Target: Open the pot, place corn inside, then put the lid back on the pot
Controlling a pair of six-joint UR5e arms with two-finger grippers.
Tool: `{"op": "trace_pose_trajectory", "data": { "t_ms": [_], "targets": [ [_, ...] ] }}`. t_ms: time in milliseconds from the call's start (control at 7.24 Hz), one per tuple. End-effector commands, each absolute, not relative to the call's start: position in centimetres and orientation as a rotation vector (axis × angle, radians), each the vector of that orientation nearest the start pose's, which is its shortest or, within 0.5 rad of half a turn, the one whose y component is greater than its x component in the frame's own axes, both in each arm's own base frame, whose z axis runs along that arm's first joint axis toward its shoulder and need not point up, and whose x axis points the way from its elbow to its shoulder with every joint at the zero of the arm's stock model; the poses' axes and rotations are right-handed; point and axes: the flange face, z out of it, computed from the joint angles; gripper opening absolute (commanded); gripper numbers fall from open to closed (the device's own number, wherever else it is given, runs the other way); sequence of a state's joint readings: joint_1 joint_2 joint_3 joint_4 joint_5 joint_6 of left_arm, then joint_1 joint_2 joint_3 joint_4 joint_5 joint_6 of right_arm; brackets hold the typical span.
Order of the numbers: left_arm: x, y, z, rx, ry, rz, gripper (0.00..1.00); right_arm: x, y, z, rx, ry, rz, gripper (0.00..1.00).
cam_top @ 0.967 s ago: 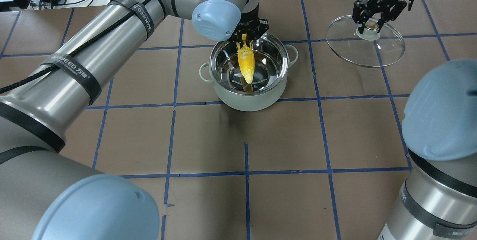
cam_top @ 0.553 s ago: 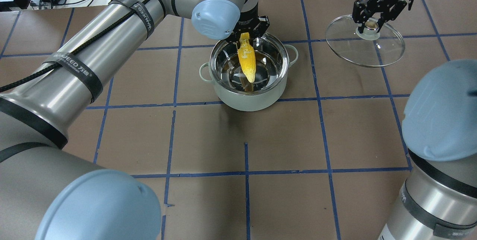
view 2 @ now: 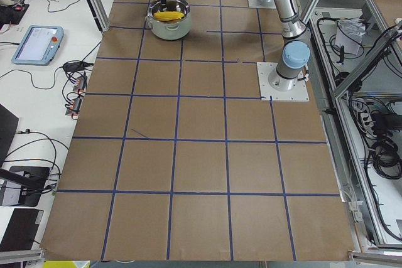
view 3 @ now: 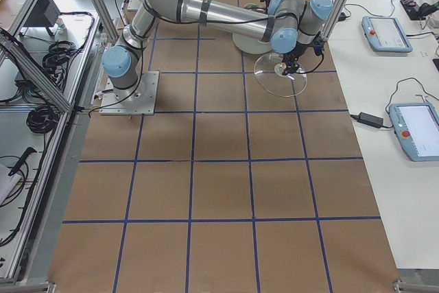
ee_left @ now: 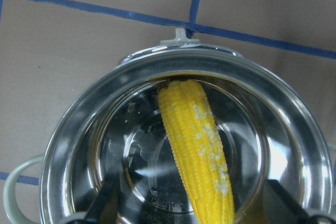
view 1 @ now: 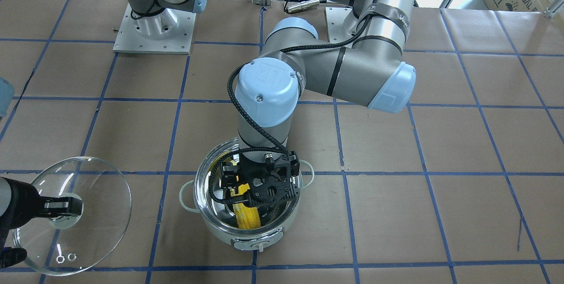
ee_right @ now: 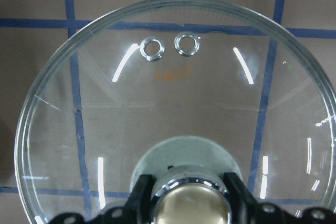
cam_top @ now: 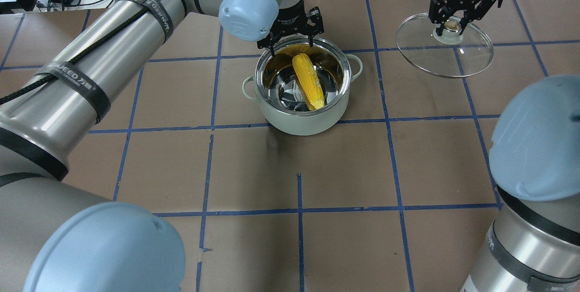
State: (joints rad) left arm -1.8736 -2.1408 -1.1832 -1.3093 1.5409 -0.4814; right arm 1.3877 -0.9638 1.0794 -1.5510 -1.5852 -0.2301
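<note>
Corn (cam_top: 309,81) has dropped from the wide-spread left gripper (cam_top: 292,45) into the pot (cam_top: 303,124); 2 of 3 steps look done, leaving the lid (cam_top: 453,63), clamped in the right gripper (cam_top: 453,24).

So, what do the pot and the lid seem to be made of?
The pot: the inside looks like polished steel, since it mirrors its surroundings; the pale outer wall may be enamel or plastic. The lid: clear glass, as the blue lines show through it, with a shiny metal knob.

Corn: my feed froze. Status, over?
Left gripper open over pot. Corn lying inside. Right gripper shut on lid, aside. Left gripper likely blocks lid's path.
</note>
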Motion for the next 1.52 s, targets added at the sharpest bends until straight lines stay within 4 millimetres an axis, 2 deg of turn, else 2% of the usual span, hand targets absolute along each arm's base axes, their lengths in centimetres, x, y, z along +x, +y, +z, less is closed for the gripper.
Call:
{"op": "trace_pose_trajectory", "data": {
  "t_ms": [0,138,276,415,553,691,829,967,1106,1382],
  "targets": [
    [-25.3,-65.6,38.4,-0.06,3.195,-0.078,1.0,6.5,-71.2,39.9,-0.114,3.139,0.122,0.08],
    [-19.8,-64.7,40.3,-0.021,3.191,-0.071,1.0,10.8,-69.7,41.6,-0.143,3.149,0.089,0.08],
    [-14.5,-62.3,40.2,0.041,3.19,-0.003,1.0,16.1,-68.3,42.7,-0.12,3.165,0.056,0.08],
    [-10.8,-59.4,39.9,-0.01,3.19,0.035,1.0,20.5,-67.1,42.9,-0.078,3.155,0.047,0.08],
    [-8.7,-56.5,40.6,-0.076,3.188,0.032,1.0,24.8,-66.0,43.1,-0.034,3.162,0.0,0.08],
    [-8.5,-55.1,40.9,-0.081,3.174,0.033,1.0,29.1,-64.3,42.8,0.0,3.169,-0.003,0.08],
    [-8.1,-54.9,41.0,-0.074,3.132,0.039,1.0,32.5,-63.4,42.2,0.03,3.18,-0.055,0.08],
    [-7.9,-54.5,42.0,-0.069,3.102,0.031,1.0,36.1,-62.3,40.5,0.039,3.197,-0.042,0.08],
    [-7.9,-54.5,42.2,-0.066,3.105,0.028,1.0,36.9,-61.7,38.9,0.033,3.239,-0.026,0.08],
    [-8.0,-53.9,43.3,-0.071,3.114,0.069,1.0,36.3,-61.8,36.4,0.023,3.228,-0.112,0.08]
  ]
}}
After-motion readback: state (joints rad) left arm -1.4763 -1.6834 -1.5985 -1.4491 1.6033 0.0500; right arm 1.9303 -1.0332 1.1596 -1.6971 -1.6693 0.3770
